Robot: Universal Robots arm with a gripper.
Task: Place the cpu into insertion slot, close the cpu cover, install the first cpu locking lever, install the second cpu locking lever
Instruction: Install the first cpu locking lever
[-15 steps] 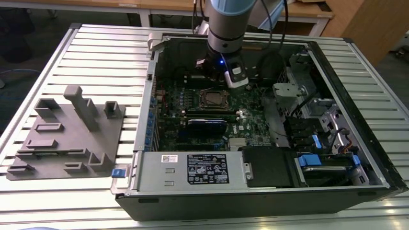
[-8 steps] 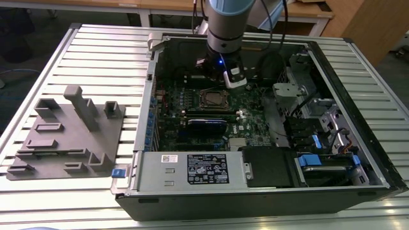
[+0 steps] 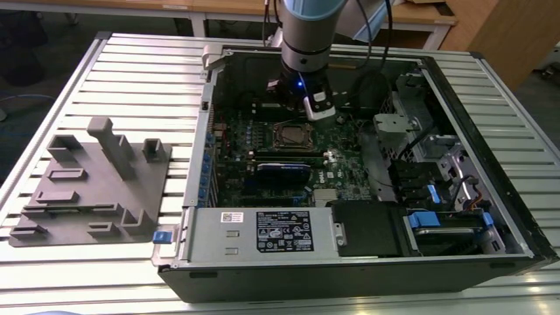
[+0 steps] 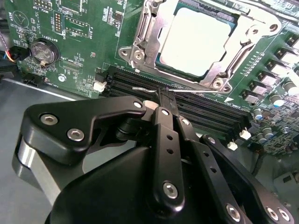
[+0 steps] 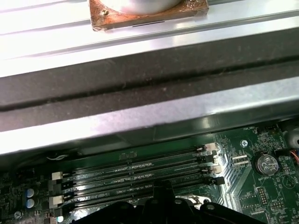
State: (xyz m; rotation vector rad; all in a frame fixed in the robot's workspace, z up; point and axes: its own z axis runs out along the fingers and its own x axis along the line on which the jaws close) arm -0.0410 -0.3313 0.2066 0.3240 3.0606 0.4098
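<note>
Note cpu (image 4: 196, 42) lying flat in insertion slot (image 3: 274, 136), just beyond the tool (image 4: 164, 93) tip, with cpu cover (image 4: 145, 35) down around it. Record tool as closed, fingers (image 4: 161, 116) meeting, gripping nothing, poised over black memory slots (image 4: 210, 109) on green motherboard (image 4: 84, 56). Spot thin silver lever (image 4: 140, 87) end just beside the tool tip.

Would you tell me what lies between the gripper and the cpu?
In the second wrist view, memory slots and the cover rim lie between gripper and cpu.
</note>
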